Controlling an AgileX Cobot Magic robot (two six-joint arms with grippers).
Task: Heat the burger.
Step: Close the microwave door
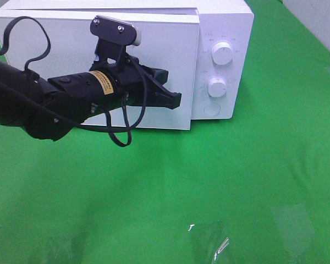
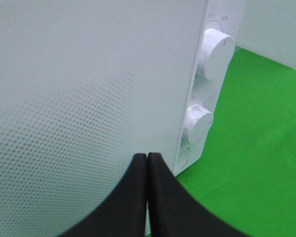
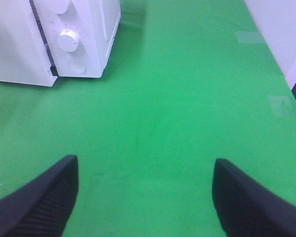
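Note:
The burger and its pink plate are out of view. A white microwave (image 1: 223, 25) stands at the back of the green table. Its door (image 1: 49, 66) is swung nearly against the body, with a thin gap at the control-panel side. My left gripper (image 1: 176, 100) is shut and empty, its tips at the door's front face near its right edge; the left wrist view shows the closed fingertips (image 2: 147, 159) right up against the dotted door window (image 2: 79, 98). My right gripper (image 3: 145, 165) is open and empty above bare green cloth, out of the exterior view.
The microwave's control panel has two white knobs (image 1: 223, 54) (image 1: 216, 87) and a round button (image 1: 211, 109). Green cloth (image 1: 236, 181) covers the table. A pale wall (image 3: 286, 29) runs along the table's right side.

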